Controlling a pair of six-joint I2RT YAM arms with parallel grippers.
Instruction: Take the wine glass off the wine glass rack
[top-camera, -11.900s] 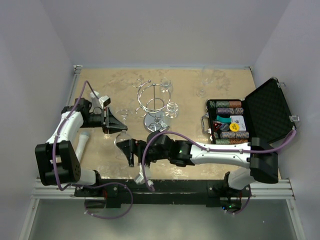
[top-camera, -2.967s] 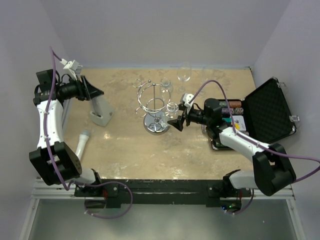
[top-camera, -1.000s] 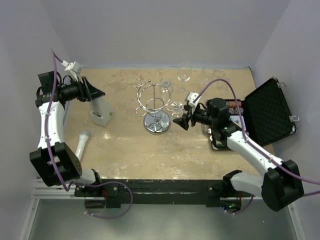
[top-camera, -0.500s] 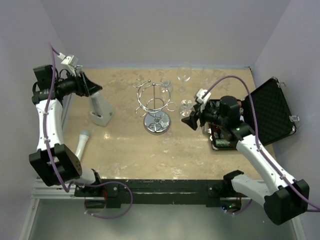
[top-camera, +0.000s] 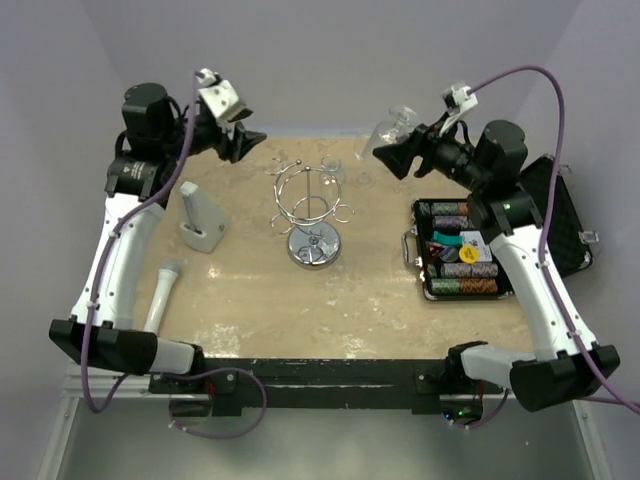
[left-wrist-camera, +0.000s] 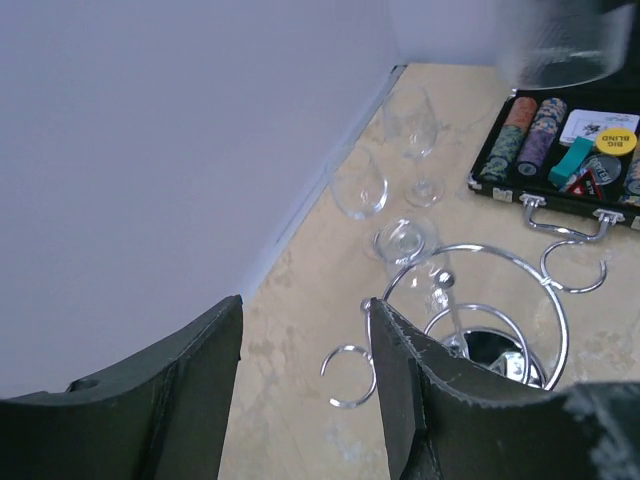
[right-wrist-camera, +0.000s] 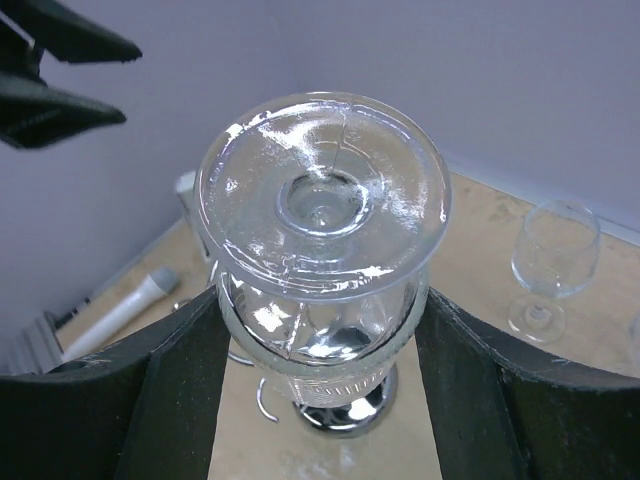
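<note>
The chrome wine glass rack (top-camera: 313, 208) stands mid-table on its round disc base (top-camera: 315, 249). My right gripper (top-camera: 388, 153) is raised high, back and right of the rack, and is shut on a clear wine glass (top-camera: 388, 126). In the right wrist view the glass (right-wrist-camera: 322, 215) sits between the two fingers with its foot toward the camera, and the rack base (right-wrist-camera: 352, 405) lies below it. My left gripper (top-camera: 243, 141) is open and empty, held high above the rack's back left. The left wrist view shows the rack's ring (left-wrist-camera: 497, 300) with another glass (left-wrist-camera: 432, 284) on it.
An open black case of poker chips (top-camera: 458, 250) lies to the right. A white stand (top-camera: 199, 221) and a white handle-like object (top-camera: 160, 290) lie to the left. Wine glasses (left-wrist-camera: 360, 184) (left-wrist-camera: 414, 135) stand on the table near the back wall; one shows in the right wrist view (right-wrist-camera: 551, 262).
My right gripper has drawn the wine glass off the rack and lifted it up and toward the back right. My left arm has risen and swung in toward the rack.
</note>
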